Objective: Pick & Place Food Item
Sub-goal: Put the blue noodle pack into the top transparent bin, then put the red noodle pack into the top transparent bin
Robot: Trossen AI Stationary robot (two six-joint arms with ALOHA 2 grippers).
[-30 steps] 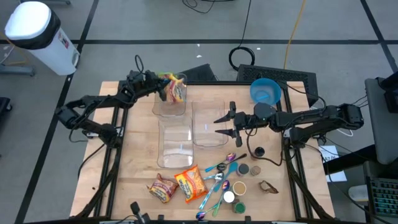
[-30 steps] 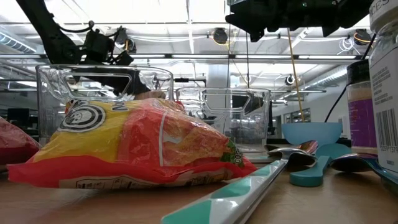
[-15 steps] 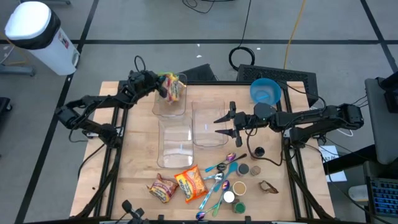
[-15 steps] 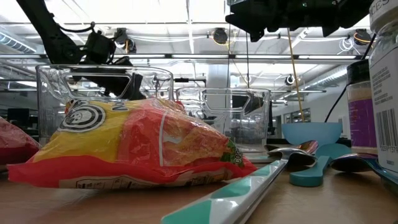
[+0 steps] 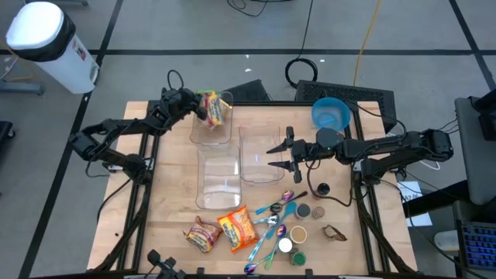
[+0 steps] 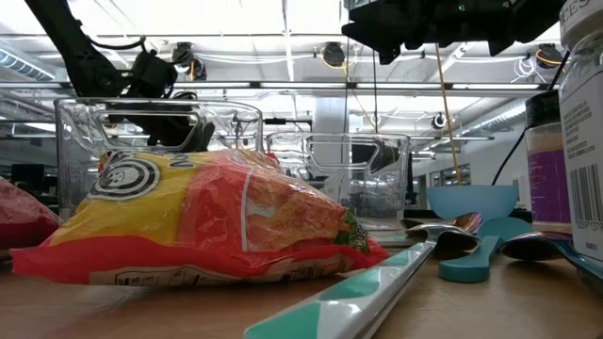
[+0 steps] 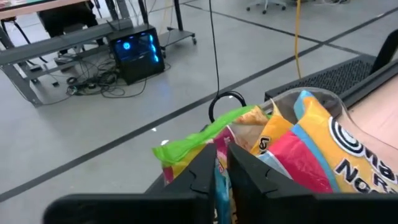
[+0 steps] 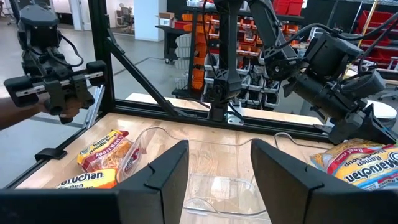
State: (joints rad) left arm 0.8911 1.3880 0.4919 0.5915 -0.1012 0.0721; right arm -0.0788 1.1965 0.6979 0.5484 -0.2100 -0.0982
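Ramen packet (image 5: 215,109) fills the far tub (image 5: 212,124); neighbouring tubs (image 5: 261,154) stand open.

table (image 5: 170,209): pale matt wood | containers (image 5: 260,151): clear glossy plastic | ramen packet (image 6: 217,221): shiny crinkled plastic

Left pincer (image 5: 200,109) nearly closed – right pincer (image 5: 279,156) parted, hovering

I count three clear plastic containers (image 5: 211,125) (image 5: 217,180) (image 5: 261,154) and three ramen packets: one yellow-and-red (image 5: 214,108), one orange (image 5: 239,228), one dark red (image 5: 202,234). Near them lie several teal-handled spoons (image 5: 273,227), too overlapped to number, a few small round jars (image 5: 303,211), and one blue bowl (image 5: 331,114).
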